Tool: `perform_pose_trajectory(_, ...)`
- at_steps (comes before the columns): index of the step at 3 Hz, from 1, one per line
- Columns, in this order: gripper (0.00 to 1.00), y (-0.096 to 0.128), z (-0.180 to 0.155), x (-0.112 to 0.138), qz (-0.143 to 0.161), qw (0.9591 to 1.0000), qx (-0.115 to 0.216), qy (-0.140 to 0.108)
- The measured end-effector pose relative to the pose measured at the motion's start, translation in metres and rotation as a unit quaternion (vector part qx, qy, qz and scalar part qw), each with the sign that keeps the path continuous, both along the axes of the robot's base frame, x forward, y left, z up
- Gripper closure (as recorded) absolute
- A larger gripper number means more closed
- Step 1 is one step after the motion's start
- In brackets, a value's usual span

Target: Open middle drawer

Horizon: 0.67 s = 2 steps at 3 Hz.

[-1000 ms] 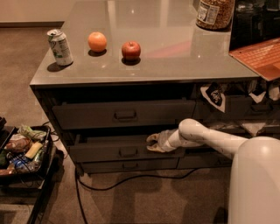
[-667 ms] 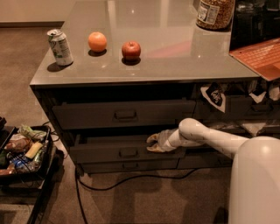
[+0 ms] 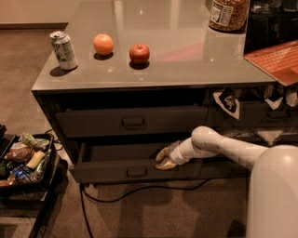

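Your end effector [image 3: 164,159] sits at the top edge of the middle drawer [image 3: 104,173], just right of its handle [image 3: 136,171], with the pale arm [image 3: 219,146] reaching in from the right. It is partly open, but you cannot tell whether it is clamped on the drawer's edge.

The middle drawer stands partly pulled out. Its front juts forward of the top drawer [image 3: 93,123] above it, and a strip of its inside shows behind the front.

On the surface [image 3: 186,56] you have a can [image 3: 64,50] near the left corner, then an orange [image 3: 103,44] and an apple [image 3: 139,53] close together to its right. A jar [image 3: 228,14] stands at the far edge.

On the floor at left lies a black tray [image 3: 50,158] full of packets, and a cable [image 3: 139,197] runs below the drawers.
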<state>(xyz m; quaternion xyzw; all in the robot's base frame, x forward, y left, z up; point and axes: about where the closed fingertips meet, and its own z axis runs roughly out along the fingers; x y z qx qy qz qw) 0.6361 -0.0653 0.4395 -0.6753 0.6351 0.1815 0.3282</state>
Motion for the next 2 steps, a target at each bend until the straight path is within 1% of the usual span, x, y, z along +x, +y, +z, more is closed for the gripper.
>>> perform_pose_trajectory(1,0.72,0.003,0.014,-0.015,-0.005,0.9996,0.016,0.024)
perform_pose_trajectory(2,0.53,0.017,0.021,-0.063,0.01,0.9945,0.029,0.1)
